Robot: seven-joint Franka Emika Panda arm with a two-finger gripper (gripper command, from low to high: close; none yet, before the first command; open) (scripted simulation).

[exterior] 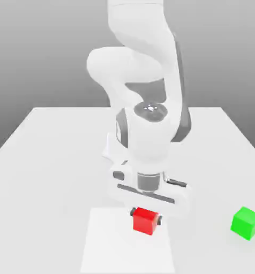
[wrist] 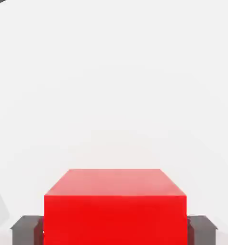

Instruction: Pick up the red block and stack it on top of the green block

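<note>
The red block [exterior: 145,220] sits between the dark fingertips of my gripper [exterior: 146,216], near the front of the white table. In the hand view the red block [wrist: 115,206] shows close up, with a dark finger [wrist: 26,230] against one side face and the other finger against the opposite face, so my gripper [wrist: 115,229] is shut on it. I cannot tell whether the block rests on the table or hangs just above it. The green block [exterior: 246,222] stands alone on the table at the exterior view's right, well apart from the gripper.
The white table [exterior: 54,160] stretches wide on both sides of the arm. A paler rectangular patch [exterior: 108,246] lies on the surface below the gripper. The arm's white body [exterior: 145,134] rises directly behind the red block.
</note>
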